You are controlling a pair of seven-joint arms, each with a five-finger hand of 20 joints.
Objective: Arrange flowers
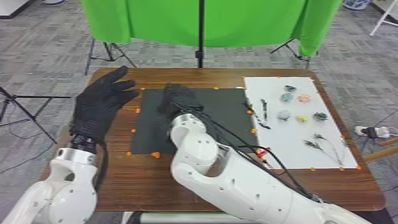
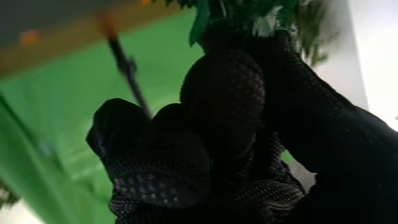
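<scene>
White and jointed, the right arm (image 1: 226, 175) slants in over the near edge of the brown wooden surface (image 1: 169, 186), while the white left arm (image 1: 67, 182) runs up along the left side. Between that near edge and the dark mat (image 1: 233, 107) lies a broad band of wood; a narrower strip separates the white sheet (image 1: 284, 155) from the right edge.

The left hand (image 1: 99, 102), gloved in black, is held open with its fingers extended, just beside the mat's left edge in the head view. Over the mat's far left part is the black-gloved right hand (image 1: 180, 97). In the right wrist view its thumb and a finger come together, narrow, on a green leafy piece with white in it (image 2: 258, 17).

On the sheet, thin leafy sprigs (image 1: 330, 149) lie nearer, dark slender stems (image 1: 264, 107) along the left side. Farther up, small flower heads sit apart from one another: a yellow one (image 1: 302, 118), a pale one (image 1: 283, 115), an orange one (image 1: 304, 98). Beyond the far edge hangs green cloth (image 1: 151, 25).
</scene>
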